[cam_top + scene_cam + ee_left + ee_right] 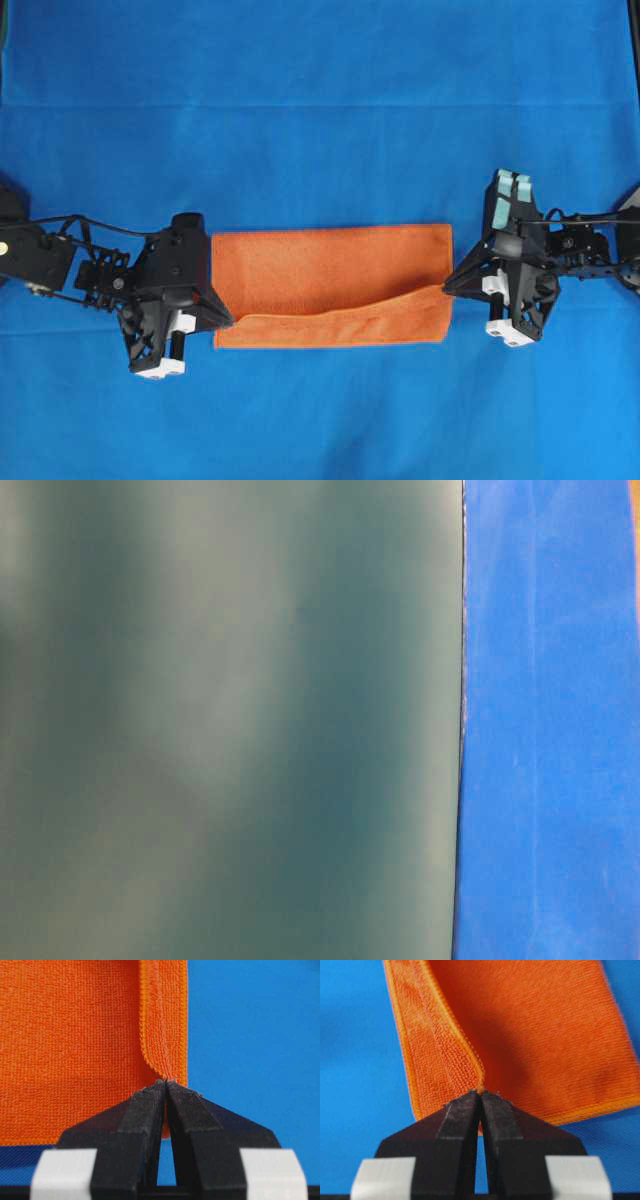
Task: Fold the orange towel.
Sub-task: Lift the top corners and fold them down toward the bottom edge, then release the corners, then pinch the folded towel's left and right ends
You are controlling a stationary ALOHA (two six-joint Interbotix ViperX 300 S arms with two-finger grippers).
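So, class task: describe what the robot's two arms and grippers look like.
Both arms are black open frames with thin black cables. The left gripper and right gripper have black wedge-shaped fingers on white blocks. The right arm carries pale teal pads; the left shows a small yellow dot.

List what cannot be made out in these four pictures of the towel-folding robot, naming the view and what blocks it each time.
- Table-level view: a blurred grey-green surface fills most of it; no towel or arm shows.
- Overhead view: both claw tips hide the cloth they pinch, left claw, right claw.
- Wrist views: the orange towel is cut off by the frame edges; the pinched corner is hidden between the fingers.
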